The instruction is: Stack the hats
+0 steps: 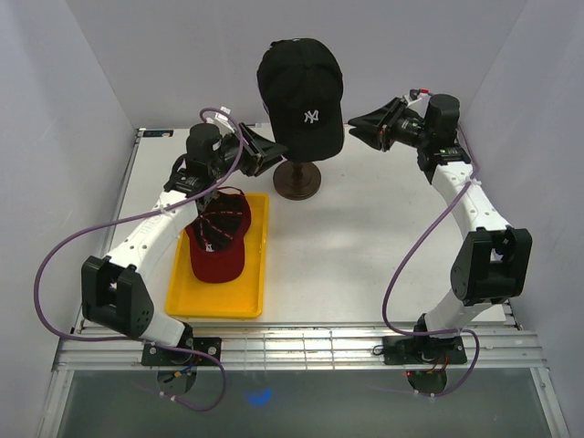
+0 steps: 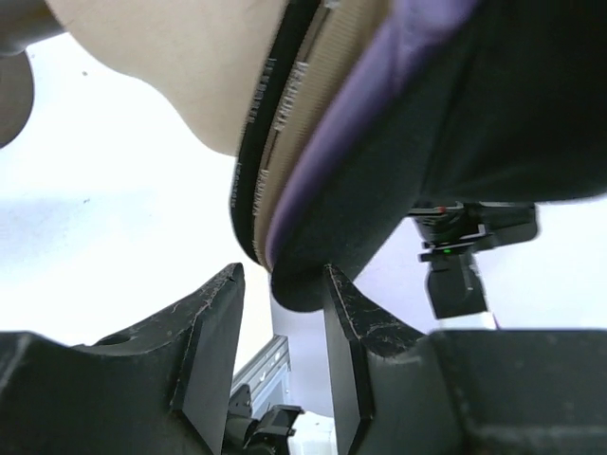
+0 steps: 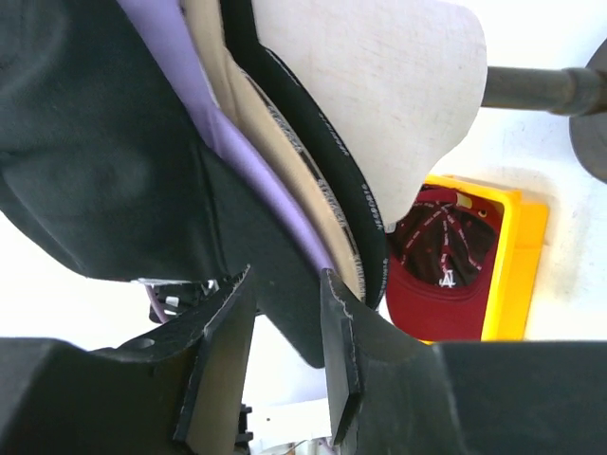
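We are seeing the black NY cap (image 1: 301, 91) sitting outermost on the cream mannequin head (image 2: 171, 57), whose dark stand (image 1: 297, 178) is standing on the bench (image 1: 365, 246) toward its far edge, about midway between the left and right edges. In the wrist views, the rims of a lavender cap (image 2: 379, 104), a tan cap (image 2: 322, 85) and an inner black cap (image 2: 266, 114) are showing layered beneath it, nested one inside the other around the head. The dark red cap (image 1: 219, 239) is lying apart from that stack, in the yellow tray (image 1: 214, 301) near the left edge, toward the near-left corner. The left gripper (image 2: 282, 270) is hovering at the stack's left side with its jaws parted, the lowest dark rim dipping between the fingertips and touching only one of them. The right gripper (image 3: 286, 275) is reaching in from the right, parted about as widely, the black cap just beyond its fingertips and nothing between them
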